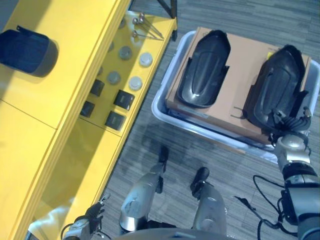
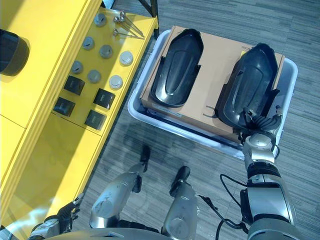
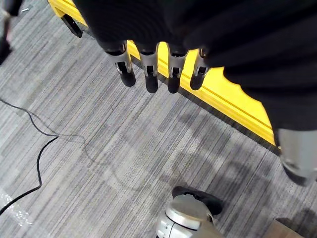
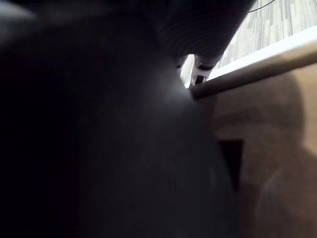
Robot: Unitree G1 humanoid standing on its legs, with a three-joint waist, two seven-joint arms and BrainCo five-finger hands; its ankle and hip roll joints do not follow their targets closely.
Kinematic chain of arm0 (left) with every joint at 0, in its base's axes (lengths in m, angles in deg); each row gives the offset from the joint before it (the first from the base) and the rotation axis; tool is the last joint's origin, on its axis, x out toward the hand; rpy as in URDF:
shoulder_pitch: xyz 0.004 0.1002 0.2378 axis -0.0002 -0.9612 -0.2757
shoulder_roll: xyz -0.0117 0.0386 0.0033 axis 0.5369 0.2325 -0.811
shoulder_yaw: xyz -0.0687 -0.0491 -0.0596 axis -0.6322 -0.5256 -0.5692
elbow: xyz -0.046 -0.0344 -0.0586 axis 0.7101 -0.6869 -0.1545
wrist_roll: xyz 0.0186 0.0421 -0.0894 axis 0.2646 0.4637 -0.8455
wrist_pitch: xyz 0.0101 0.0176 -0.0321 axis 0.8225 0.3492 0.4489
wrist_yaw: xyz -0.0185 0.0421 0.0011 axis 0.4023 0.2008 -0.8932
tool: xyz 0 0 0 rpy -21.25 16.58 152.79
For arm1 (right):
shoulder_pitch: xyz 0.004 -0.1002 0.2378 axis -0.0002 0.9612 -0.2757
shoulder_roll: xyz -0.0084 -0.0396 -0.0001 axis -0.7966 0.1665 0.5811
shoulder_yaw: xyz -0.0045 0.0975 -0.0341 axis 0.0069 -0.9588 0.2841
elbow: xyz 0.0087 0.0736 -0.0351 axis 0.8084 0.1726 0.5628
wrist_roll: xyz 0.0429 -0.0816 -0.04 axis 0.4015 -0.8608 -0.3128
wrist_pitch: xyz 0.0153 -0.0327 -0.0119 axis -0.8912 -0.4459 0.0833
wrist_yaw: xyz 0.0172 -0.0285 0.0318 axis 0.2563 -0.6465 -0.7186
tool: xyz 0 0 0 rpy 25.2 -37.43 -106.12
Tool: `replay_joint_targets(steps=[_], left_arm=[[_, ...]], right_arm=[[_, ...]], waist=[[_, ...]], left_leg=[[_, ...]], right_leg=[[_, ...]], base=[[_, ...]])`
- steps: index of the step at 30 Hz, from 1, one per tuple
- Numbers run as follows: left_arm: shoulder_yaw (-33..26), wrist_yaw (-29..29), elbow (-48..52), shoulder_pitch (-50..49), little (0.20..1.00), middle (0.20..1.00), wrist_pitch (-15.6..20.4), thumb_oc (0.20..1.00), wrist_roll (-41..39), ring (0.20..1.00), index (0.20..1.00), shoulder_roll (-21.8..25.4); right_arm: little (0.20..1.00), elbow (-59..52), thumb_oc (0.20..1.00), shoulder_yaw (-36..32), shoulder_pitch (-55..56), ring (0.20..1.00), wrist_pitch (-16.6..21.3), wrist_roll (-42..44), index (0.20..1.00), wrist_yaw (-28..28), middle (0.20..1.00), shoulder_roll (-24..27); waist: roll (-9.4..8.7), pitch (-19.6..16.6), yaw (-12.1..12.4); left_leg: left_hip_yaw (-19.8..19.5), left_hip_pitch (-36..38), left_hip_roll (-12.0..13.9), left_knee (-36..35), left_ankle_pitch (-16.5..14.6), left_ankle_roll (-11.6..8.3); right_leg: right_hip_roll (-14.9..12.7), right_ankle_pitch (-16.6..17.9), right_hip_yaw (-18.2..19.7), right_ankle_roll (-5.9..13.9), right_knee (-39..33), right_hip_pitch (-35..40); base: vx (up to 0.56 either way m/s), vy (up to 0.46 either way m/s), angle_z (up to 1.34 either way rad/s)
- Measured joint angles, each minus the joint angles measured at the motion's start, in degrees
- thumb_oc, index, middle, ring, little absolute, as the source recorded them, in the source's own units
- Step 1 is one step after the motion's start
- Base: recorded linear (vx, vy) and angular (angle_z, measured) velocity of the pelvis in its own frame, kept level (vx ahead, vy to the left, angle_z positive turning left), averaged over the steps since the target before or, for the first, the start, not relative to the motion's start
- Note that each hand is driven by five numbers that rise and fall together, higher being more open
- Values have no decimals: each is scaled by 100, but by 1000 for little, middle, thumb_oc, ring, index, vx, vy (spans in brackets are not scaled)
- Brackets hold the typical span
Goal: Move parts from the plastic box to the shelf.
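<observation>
1. The right hand [image 2: 257,122] sits at the near edge of the right-hand black moulded plastic part [image 2: 248,85], at about 4 o'clock in the head views. Its fingers lie against or under the part's rim, and I cannot tell whether they are curled on it. The forearm runs straight up from 5 o'clock, wrist extended.
2. In the right wrist view the dark, smooth part takes up most of the frame, with the pale rim of the box and brown cardboard past it.
3. The left hand [image 3: 153,69] hangs low beside the shelf, at 7 o'clock in the head views. Its fingers [image 3: 150,79] are straight, side by side and hold nothing, pointing down over the grey striped carpet floor [image 3: 124,148].
4. A second glossy black oval part [image 2: 176,67] lies at 12 o'clock. Both rest, well apart, on a closed brown cardboard box [image 2: 212,75] in the pale grey plastic box [image 2: 137,112].
5. The bright yellow shelf [image 2: 30,145] spans 8 to 11 o'clock. Its lower tier carries small black square blocks [image 2: 104,98], grey round caps [image 2: 116,81] and thin metal pins [image 2: 126,25].
6. A dark rounded part [image 1: 25,50] lies on the top tier at 10 o'clock.
7. No writing is readable.
</observation>
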Motion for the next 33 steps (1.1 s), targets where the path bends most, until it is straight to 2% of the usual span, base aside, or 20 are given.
replay_joint_targets(steps=[1,2,3,4,19,24,25,27,28,31,32,33], left_arm=[[4,56,0,0,1000,1000,-1,1000,0,1000,1000,-1],[26,61,5,0,1000,1000,-2,1000,0,1000,1000,0],[41,62,18,0,1000,1000,-2,1000,0,1000,1000,0],[44,62,20,1,1000,1000,-2,1000,0,1000,1000,0],[152,70,252,33,1000,1000,83,1000,-187,1000,1000,1],[95,90,707,22,1000,1000,121,1000,-566,1000,1000,4],[-102,171,946,-32,1000,1000,188,1000,-729,1000,1000,33],[-144,186,1370,-25,1000,1000,171,1000,-835,1000,1000,124],[-326,200,1862,-183,1000,1000,149,1000,-906,1000,1000,131],[-324,131,3407,-334,1000,1000,-8,1000,-1008,1000,1000,416],[-322,98,4210,-427,1000,1000,-62,1000,-1054,1000,1000,661],[-328,81,4466,-320,1000,1000,-94,1000,-1089,1000,1000,815]], right_arm=[[887,9,887,12,-30,887,-64,0,887,-7,887,-17],[432,39,432,41,-32,432,-73,-1,432,-20,432,-36],[285,54,285,69,-53,285,-66,2,285,-34,285,-58],[200,51,200,71,-67,200,-62,1,200,-67,200,-64],[200,266,200,51,-6,200,80,227,200,-124,200,-84],[200,-15,200,-249,499,200,208,671,200,-65,200,-410],[200,-269,200,-338,850,200,281,715,200,-5,200,-635],[200,-722,200,-526,1185,200,323,711,200,134,200,-808],[200,-1269,200,-699,1533,200,322,707,200,280,200,-917],[200,-2439,200,-868,2277,200,332,652,200,399,200,-1006],[200,-2922,200,-902,2586,200,355,599,200,445,200,-1083],[200,-3008,200,-884,2616,200,394,484,200,445,200,-1119]], waist=[[-21,31,-2],[-29,40,1],[-36,43,5],[-50,53,1],[-108,101,-70],[-171,109,-53],[-272,-1,-31],[-364,-127,-85],[-382,-176,-105],[-494,-404,-155],[-593,-711,-159],[-676,-983,-226]], left_leg=[[-18,0,10,13,0,-2],[-34,-5,11,24,0,-2],[-59,-38,14,49,-5,-6],[-73,-84,20,78,-7,-8],[-134,-143,88,196,37,-36],[-139,276,122,190,-65,4],[-122,439,144,180,-139,-4],[-102,538,164,136,-191,-19],[-84,669,188,85,-191,-17],[21,1036,207,73,-284,12],[58,1169,207,40,-351,18],[102,1203,209,20,-397,20]], right_leg=[[3,-42,-13,10,37,-2],[2,-62,-13,7,70,-12],[-1,-82,-16,-13,107,-41],[-1,-95,-23,-33,140,-80],[21,-150,-99,-152,354,-131],[62,-207,-121,-135,249,340],[108,-218,-103,-166,139,531],[137,-179,-123,-162,-1,661],[191,-129,-133,-139,-157,840],[255,5,-104,-44,-482,1303],[302,58,-69,-4,-694,1497],[309,67,-32,-16,-778,1517]], base=[[-7,-19,3],[-7,-20,5],[-2,-14,4],[2,-15,5],[6,-21,2],[75,-44,-1],[125,-29,-10],[103,-19,-5],[120,-19,-7],[112,-8,-12],[74,11,-21],[95,20,-23]])
